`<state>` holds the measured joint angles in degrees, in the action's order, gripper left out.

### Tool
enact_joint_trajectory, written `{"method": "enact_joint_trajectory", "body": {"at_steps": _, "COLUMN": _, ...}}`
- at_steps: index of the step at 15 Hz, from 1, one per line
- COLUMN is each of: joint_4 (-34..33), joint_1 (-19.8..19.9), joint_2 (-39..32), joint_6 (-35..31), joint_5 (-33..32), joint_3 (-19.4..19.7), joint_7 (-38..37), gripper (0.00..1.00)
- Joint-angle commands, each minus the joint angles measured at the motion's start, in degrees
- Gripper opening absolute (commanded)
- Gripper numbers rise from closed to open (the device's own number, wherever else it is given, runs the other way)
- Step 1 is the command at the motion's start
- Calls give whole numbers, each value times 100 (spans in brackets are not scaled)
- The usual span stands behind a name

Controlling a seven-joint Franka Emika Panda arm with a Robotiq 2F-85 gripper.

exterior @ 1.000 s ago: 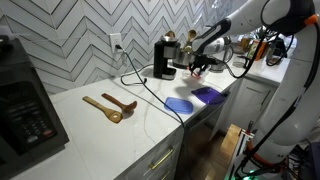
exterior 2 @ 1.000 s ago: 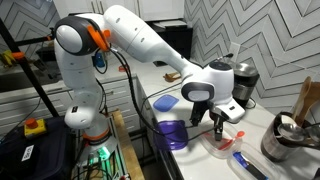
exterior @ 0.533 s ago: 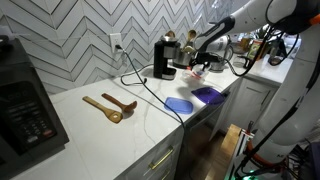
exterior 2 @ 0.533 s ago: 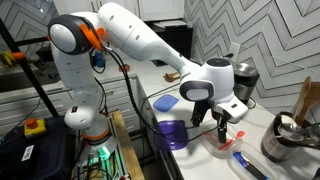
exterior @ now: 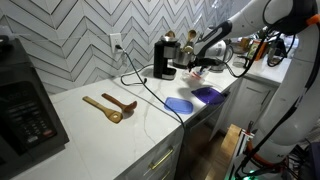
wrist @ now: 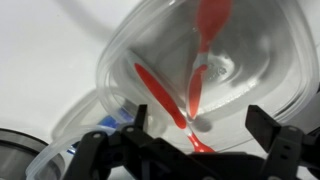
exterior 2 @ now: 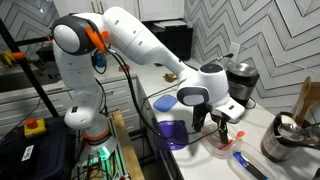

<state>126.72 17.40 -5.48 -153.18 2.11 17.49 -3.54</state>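
Observation:
My gripper [wrist: 203, 128] is open and hangs just above a clear plastic container [wrist: 250, 40]. Red plastic utensils [wrist: 198, 60] lie in the container, and one red end reaches up between my fingers without being clamped. In an exterior view the gripper [exterior 2: 222, 122] is over the same container [exterior 2: 221, 150] on the white counter, with red showing at the fingers. In an exterior view the gripper [exterior: 200, 67] is at the far end of the counter beside a black coffee machine [exterior: 163, 57].
A purple lid [exterior 2: 172, 133], a blue lid [exterior 2: 165, 102] and a blue utensil [exterior 2: 246, 164] lie near the container. A metal pot [exterior 2: 285, 140] stands close by. Two wooden spoons [exterior: 110, 105] and a black appliance [exterior: 25, 100] sit further along the counter.
The wrist has shifted slightly over the container. The gripper stays open above the red utensils.

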Motion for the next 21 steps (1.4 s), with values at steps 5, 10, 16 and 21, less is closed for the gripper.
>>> {"method": "enact_joint_trajectory", "body": {"at_steps": 5, "joint_4": 144, "joint_1": 84, "joint_2": -268, "joint_6": -843, "joint_5": 300, "joint_3": -176, "joint_7": 1012, "gripper": 100}}
{"method": "enact_joint_trajectory", "body": {"at_steps": 10, "joint_4": 129, "joint_1": 159, "joint_2": -380, "joint_6": -1038, "joint_5": 328, "joint_3": -233, "joint_7": 1410, "gripper": 77}}
{"method": "enact_joint_trajectory", "body": {"at_steps": 16, "joint_4": 105, "joint_1": 263, "joint_2": -479, "joint_6": -1214, "joint_5": 561, "joint_3": -248, "joint_7": 1836, "gripper": 85}}
{"method": "enact_joint_trajectory", "body": {"at_steps": 21, "joint_4": 83, "joint_1": 320, "joint_2": -547, "joint_6": -1235, "joint_5": 874, "joint_3": -358, "joint_7": 2132, "gripper": 50}}
